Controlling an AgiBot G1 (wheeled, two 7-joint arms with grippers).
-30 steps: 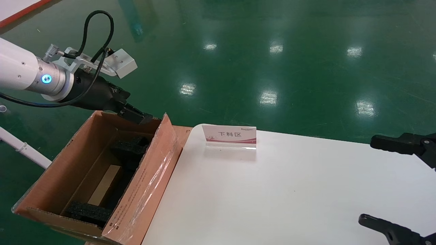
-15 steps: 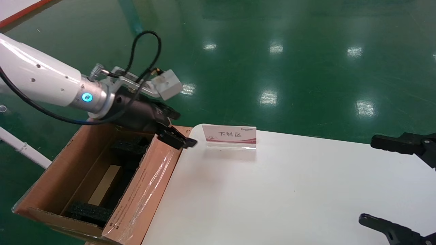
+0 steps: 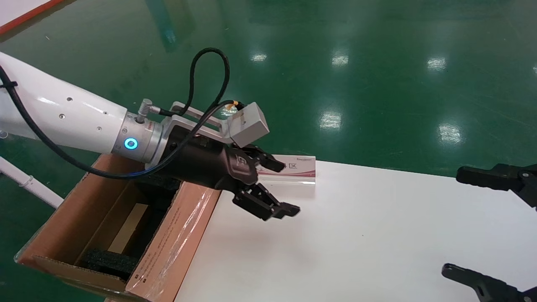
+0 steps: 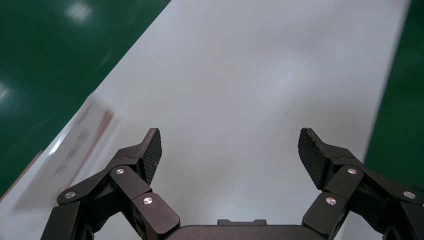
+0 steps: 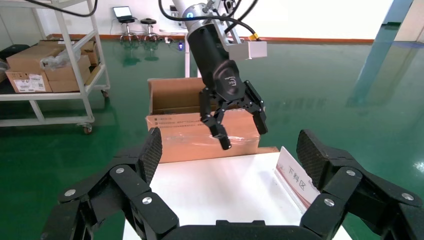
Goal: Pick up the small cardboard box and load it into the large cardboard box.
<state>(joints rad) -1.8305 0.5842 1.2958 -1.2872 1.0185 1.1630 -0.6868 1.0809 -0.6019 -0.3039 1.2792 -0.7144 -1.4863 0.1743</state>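
Observation:
The large cardboard box (image 3: 176, 235) stands open at the table's left edge, with black foam inside and shiny tape on the flap nearest the table. Low between the foam pads lies the small cardboard box (image 3: 128, 228); only a pale tan strip of its top shows. My left gripper (image 3: 285, 188) hangs open and empty over the white table, just right of the large box (image 5: 200, 135) and in front of the sign. The left wrist view shows only bare table between the fingers (image 4: 150, 150). My right gripper (image 3: 455, 222) is parked open at the table's right edge.
A small placard (image 3: 298, 167) with red print stands at the far edge of the white table (image 3: 356, 235). Green floor surrounds the table. In the right wrist view a metal trolley (image 5: 45, 75) with cartons stands far behind.
My left gripper has swung from above the large box's far corner rightward and out over the table, empty. The right arm has not moved.

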